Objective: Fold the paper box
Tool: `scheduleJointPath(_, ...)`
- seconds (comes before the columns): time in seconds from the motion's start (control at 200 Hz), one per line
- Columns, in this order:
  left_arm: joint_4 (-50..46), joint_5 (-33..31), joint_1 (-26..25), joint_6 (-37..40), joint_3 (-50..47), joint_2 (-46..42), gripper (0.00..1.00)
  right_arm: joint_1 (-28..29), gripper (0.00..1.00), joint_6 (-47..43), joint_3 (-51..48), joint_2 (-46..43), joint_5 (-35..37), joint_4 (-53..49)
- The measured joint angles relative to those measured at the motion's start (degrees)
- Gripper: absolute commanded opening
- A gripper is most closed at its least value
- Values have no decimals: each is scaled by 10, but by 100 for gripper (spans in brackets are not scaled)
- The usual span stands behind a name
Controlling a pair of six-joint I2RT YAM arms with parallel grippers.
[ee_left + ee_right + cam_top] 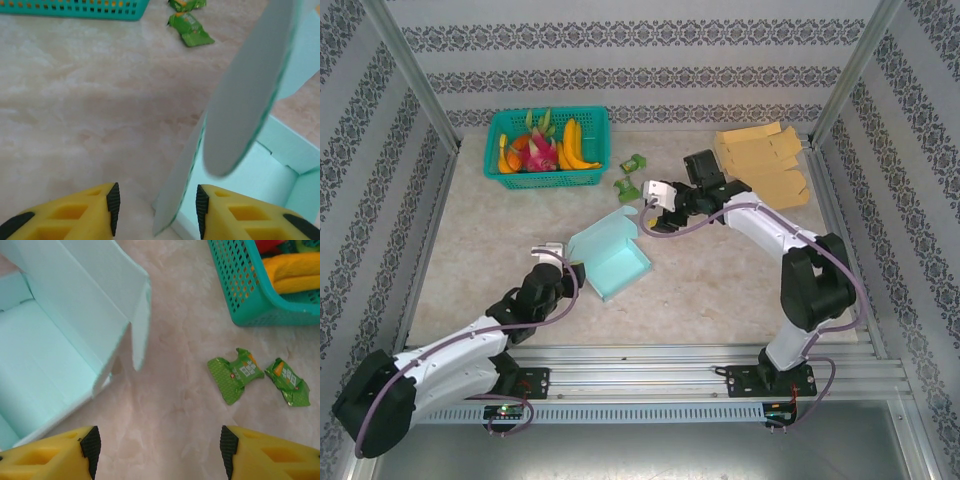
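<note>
Left wrist, paper box (250, 90) perhaps between parted left gripper (157, 206); right gripper (157, 450) apart

Top camera: high behind arm bases (770, 378), looks down over whole table (720, 290). Left wrist camera: low, very close, faces forward past own fingers (114, 200) along box (250, 90) wall. Right wrist camera: higher, looks down on box corner. All three share box, basket (545, 179), packets (634, 162).

Mint paper box (611, 256) – half-folded, open-topped, lid flap upright – mid-table.
</note>
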Motion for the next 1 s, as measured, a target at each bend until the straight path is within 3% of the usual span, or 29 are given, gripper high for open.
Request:
scheduleJointPath(0.095,32,6,2,21,3,21,30,-8,63,-2,8,20,-3,0)
scheduleJointPath(0.28,75,18,3,61,4,57,0,-7,61,-1,33,68,-17,0)
scheduleJointPath(0.719,140,55,3,143,7,92,0,13,60,-2,51,97,-73,2)
scheduleJointPath(0.999,142,79,3,173,7,87,0,-55,64,-40,38,50,-135,-26)
